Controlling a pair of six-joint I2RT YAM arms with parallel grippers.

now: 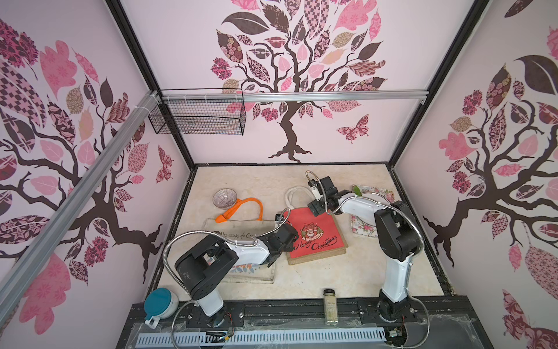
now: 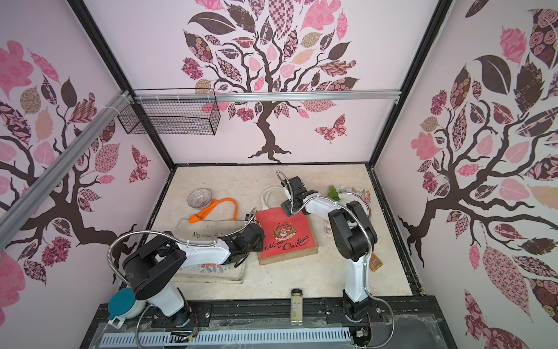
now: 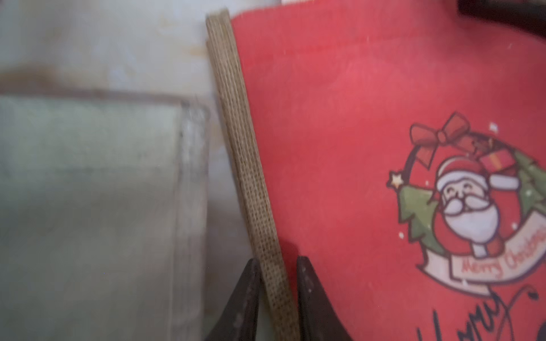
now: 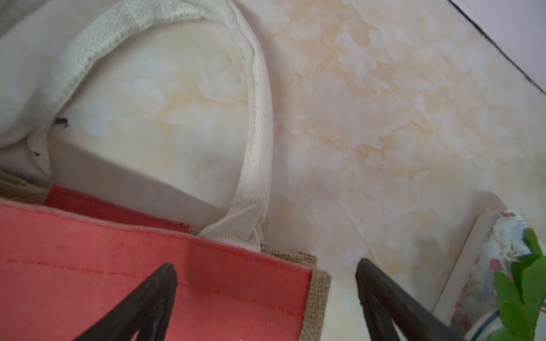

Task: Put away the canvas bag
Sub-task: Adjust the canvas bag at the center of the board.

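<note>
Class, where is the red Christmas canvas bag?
In both top views, the red Christmas canvas bag lies flat mid-table, between the orange-handled pale bag and floral tray.

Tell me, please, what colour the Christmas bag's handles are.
The handles are off-white woven webbing, clearest in the right wrist view.

Table (image 1: 317,281): the canvas bag (image 1: 314,235) lies flat at centre. A second bag (image 1: 232,225) lies flat just to its left, close but apart, partly under the left arm (image 1: 211,260). A bowl (image 1: 224,198) stands beyond the second bag's far edge. A tray (image 1: 382,193) sits right of the canvas bag, toward the far right. A spice jar (image 1: 330,306) stands upright at the near edge, centre. A lidded container (image 1: 160,303) sits at the near left corner, beside the left arm's base. A wire basket (image 1: 199,117) hangs on the far wall at its left end, above the table. The left gripper (image 3: 278,261) straddles the canvas bag's left edge. The right gripper (image 4: 266,262) is over its far right corner.
</note>
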